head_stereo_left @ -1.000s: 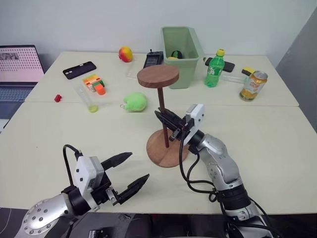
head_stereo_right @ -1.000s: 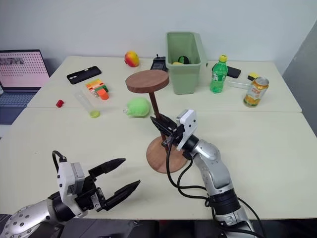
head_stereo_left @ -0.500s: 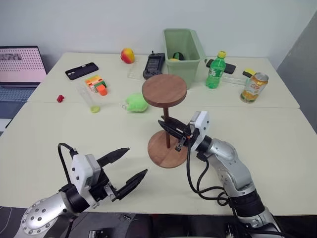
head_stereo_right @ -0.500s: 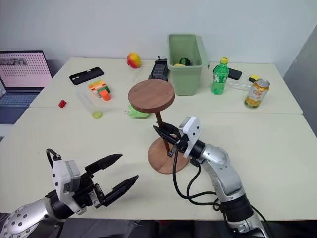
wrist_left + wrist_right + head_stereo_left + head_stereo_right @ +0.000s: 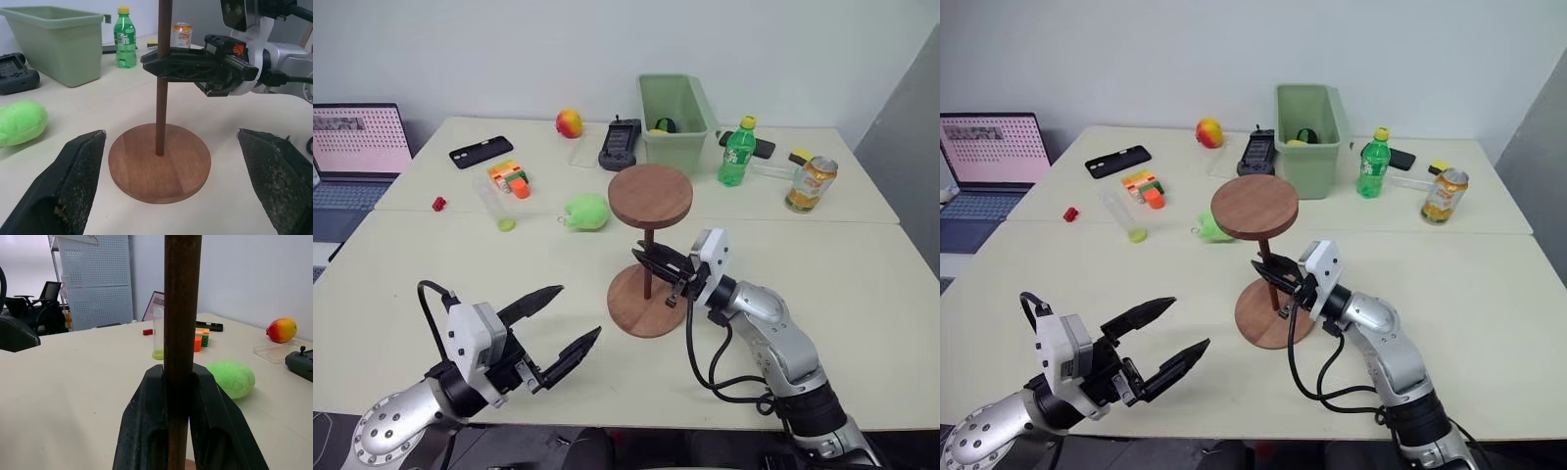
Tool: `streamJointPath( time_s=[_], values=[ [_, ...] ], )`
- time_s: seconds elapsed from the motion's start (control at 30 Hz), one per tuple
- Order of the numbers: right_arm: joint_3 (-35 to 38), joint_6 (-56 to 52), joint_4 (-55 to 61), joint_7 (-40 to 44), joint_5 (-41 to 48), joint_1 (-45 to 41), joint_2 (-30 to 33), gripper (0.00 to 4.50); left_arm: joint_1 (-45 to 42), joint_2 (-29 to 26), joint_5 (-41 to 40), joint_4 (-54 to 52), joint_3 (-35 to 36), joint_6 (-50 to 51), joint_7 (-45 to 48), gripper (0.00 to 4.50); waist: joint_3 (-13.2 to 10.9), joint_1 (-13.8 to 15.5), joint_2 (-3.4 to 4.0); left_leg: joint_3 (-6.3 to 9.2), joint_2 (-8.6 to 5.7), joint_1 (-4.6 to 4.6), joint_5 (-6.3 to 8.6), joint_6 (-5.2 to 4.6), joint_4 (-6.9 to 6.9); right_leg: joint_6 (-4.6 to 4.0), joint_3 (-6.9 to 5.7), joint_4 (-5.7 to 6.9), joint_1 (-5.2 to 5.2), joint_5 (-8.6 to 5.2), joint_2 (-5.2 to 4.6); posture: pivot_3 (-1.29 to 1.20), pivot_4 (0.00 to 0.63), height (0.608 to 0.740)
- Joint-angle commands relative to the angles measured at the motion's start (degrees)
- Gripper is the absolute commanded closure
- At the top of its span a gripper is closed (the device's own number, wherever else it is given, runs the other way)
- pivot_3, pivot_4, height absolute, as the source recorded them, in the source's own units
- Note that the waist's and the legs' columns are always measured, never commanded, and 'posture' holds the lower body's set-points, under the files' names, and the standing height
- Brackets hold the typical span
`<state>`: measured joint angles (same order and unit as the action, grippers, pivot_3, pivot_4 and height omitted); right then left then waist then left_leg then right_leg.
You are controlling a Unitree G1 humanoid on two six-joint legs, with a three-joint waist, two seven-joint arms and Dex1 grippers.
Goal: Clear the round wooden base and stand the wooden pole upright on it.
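Observation:
The round wooden base [image 5: 628, 315] lies flat on the table in front of me, with nothing on it but the pole. The wooden pole [image 5: 648, 245] stands upright with its foot at the base's centre [image 5: 159, 152] and its round disc [image 5: 650, 195] on top. My right gripper [image 5: 651, 264] is shut on the rod about halfway up, reaching in from the right; its fingers [image 5: 142, 431] clamp the rod [image 5: 182, 308] on both sides. My left gripper [image 5: 576, 313] hovers open near the table's front edge, left of the base, with nothing between its fingers [image 5: 78, 181].
A green plush [image 5: 586, 211] lies just behind the base on the left. Farther back are a green bin [image 5: 674, 108], a green bottle [image 5: 734, 152], a can [image 5: 806, 184], a black controller [image 5: 619, 144], a fruit [image 5: 570, 123], a phone [image 5: 481, 152], an orange toy [image 5: 509, 178], a clear tube [image 5: 495, 204]. A laptop [image 5: 357, 147] is at far left.
The camera has shifted. The pole went from leaning to upright on the base, still in my shut right gripper, which sank slightly. The left gripper stayed open and in place.

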<state>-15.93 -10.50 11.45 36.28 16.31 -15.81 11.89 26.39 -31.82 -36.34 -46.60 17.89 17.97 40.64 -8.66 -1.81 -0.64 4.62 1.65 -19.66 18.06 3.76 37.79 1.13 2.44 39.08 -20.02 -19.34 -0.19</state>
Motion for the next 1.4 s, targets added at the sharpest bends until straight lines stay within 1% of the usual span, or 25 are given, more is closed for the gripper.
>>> streamJointPath(
  time_s=[0.03,0.17,0.33,0.43,0.57,0.7,0.77,0.8,0.9,1.0,1.13,1.37,1.4],
  values=[
    [-4.6,-4.6,-6.6,-0.6,-6.1,1.6,2.3,4.28,-0.5,-0.3,0.0,-0.7,0.3,-1.1,-0.3,0.00,0.0,0.0,0.01,-0.01,0.00,0.00,0.00,0.00,0.00,0.00,0.01,-0.01,0.00,0.00,0.00,0.00,0.150,0.740],
    [-5.7,-7.2,-8.3,0.3,-5.8,1.2,2.7,4.28,-0.3,-0.2,0.0,-0.8,0.4,-1.0,-0.4,0.00,0.0,-0.2,0.07,-0.01,0.01,0.02,0.00,0.00,-0.03,0.00,0.01,0.00,-0.02,0.00,0.02,0.00,0.150,0.740],
    [-6.9,-6.4,-10.1,1.2,-6.5,2.5,3.8,4.28,0.7,0.2,0.1,-1.0,0.7,-1.4,-0.4,0.00,0.1,-0.2,0.13,-0.05,0.03,0.08,0.00,0.00,-0.10,0.00,0.06,-0.02,0.00,0.00,0.02,0.00,0.150,0.740],
    [-7.2,-6.4,-10.3,1.3,-7.0,1.9,4.2,4.28,1.2,0.4,0.2,-1.2,0.8,-1.6,-0.5,0.00,0.3,-0.2,0.14,-0.12,0.03,0.21,0.00,0.00,-0.25,0.00,0.16,-0.07,0.03,0.00,0.02,0.00,0.150,0.740],
    [-6.6,-8.3,-7.7,1.5,-5.1,1.0,4.1,4.28,1.2,0.4,0.2,-1.3,0.6,-1.6,-0.8,0.00,0.4,-0.2,0.07,-0.27,0.02,0.80,0.00,0.01,-0.82,-0.07,0.29,-0.22,0.12,-0.09,-0.06,0.00,0.150,0.740],
    [-4.9,-10.5,-3.2,1.9,-1.4,0.6,3.9,4.28,0.8,0.2,0.2,-1.1,0.4,-1.6,-1.0,0.00,0.4,-0.2,0.08,-0.22,0.05,0.81,0.00,0.01,-0.90,0.00,0.24,-0.21,0.13,-0.27,-0.03,0.00,0.150,0.740],
    [-3.7,-12.5,0.0,1.8,0.7,-0.2,4.1,4.28,0.5,0.1,0.2,-0.8,0.4,-1.7,-1.0,0.00,0.3,-0.2,0.10,-0.22,0.05,0.77,0.00,0.01,-0.91,-0.08,0.25,-0.20,0.30,-0.23,-0.03,0.00,0.150,0.740],
    [-3.1,-13.7,1.6,1.8,1.4,-1.0,4.5,4.28,0.5,0.1,0.2,-0.7,0.3,-1.8,-0.9,0.00,0.3,-0.2,0.09,-0.21,0.05,0.75,0.00,0.01,-0.91,-0.20,0.25,-0.21,0.29,-0.17,-0.03,0.00,0.150,0.740],
    [-1.9,-17.3,5.0,2.0,3.4,-2.9,5.6,4.28,0.2,0.1,0.4,-0.1,0.0,-2.2,-0.6,0.00,-0.2,-0.1,-0.06,-0.21,0.03,0.69,0.01,0.03,-0.91,-0.19,0.24,-0.24,0.27,-0.17,-0.06,0.00,0.150,0.740],
    [-1.3,-20.5,7.0,2.0,4.9,-4.4,6.3,4.28,-0.3,0.2,0.7,0.7,-0.4,-2.6,-0.3,0.00,-0.4,-0.1,0.00,-0.20,0.03,0.40,0.01,0.03,-0.91,-0.19,0.21,-0.23,-0.03,-0.17,-0.06,0.00,0.150,0.740],
    [-1.1,-23.4,8.3,1.4,5.9,-6.0,6.4,4.28,-1.0,0.3,0.9,1.3,-0.8,-3.0,0.0,0.00,-0.4,-0.1,-0.04,-0.09,0.04,-0.29,0.00,0.06,-0.90,-0.20,0.05,-0.21,-0.62,-0.15,-0.06,0.00,0.150,0.740],
    [-1.9,-24.4,9.1,1.7,5.7,-7.0,6.2,4.28,-1.6,0.4,1.3,2.2,-1.3,-3.7,0.5,0.00,-0.5,-0.1,-0.05,-0.10,0.06,-0.47,0.02,0.07,-0.90,-0.20,0.06,-0.16,-0.85,-0.15,-0.08,0.00,0.150,0.740],
    [-2.0,-24.7,9.3,1.8,5.8,-6.8,6.2,3.93,-1.6,0.4,1.3,2.3,-1.3,-3.8,0.6,0.00,-0.5,-0.1,-0.05,-0.10,0.05,-0.47,0.02,0.07,-0.90,-0.20,0.06,-0.16,-0.85,-0.15,-0.08,0.00,0.150,0.740]
  ],
)
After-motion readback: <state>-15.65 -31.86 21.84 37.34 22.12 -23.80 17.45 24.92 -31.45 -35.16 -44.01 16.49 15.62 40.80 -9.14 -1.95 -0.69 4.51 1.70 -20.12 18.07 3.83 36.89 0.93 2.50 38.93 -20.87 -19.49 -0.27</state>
